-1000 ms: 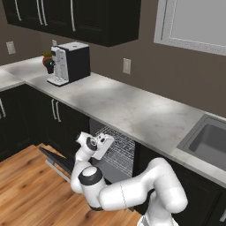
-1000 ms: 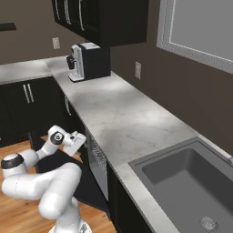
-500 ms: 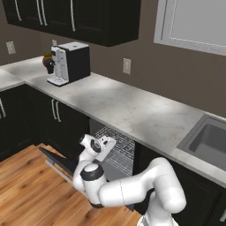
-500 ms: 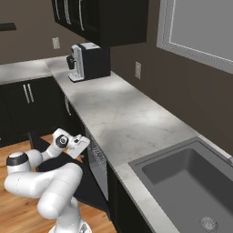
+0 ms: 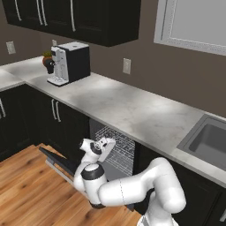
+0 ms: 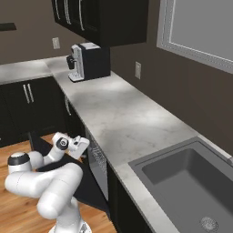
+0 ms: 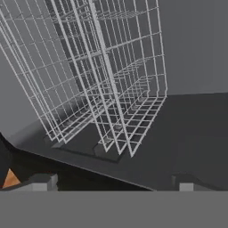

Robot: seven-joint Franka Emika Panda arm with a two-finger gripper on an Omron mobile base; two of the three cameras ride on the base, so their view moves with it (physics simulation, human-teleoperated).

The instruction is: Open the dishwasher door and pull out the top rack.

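The dishwasher door (image 5: 56,160) lies swung down and open, a flat black panel over the wood floor, also seen as the dishwasher door (image 6: 93,193). Inside the opening sit light-grey wire racks, the top rack (image 5: 113,137) just under the counter edge. My gripper (image 5: 109,143) hovers in front of the opening at top-rack height, pointing into it. In the hand view the wire racks (image 7: 95,84) appear rolled sideways, and I cannot tell there which is upper. My fingertips (image 7: 42,181) stand wide apart, open, holding nothing. From the right the gripper (image 6: 85,146) sits beside the rack front (image 6: 97,158).
A marble counter (image 5: 132,110) runs above the dishwasher, with a black coffee machine (image 5: 68,62) at its far end and a sink (image 6: 191,182) to the right. Black cabinets (image 5: 53,117) flank the opening. Wood floor (image 5: 26,190) lies open to the left.
The hand has edged a little closer to the dishwasher opening and its racks. The door and racks have not moved.
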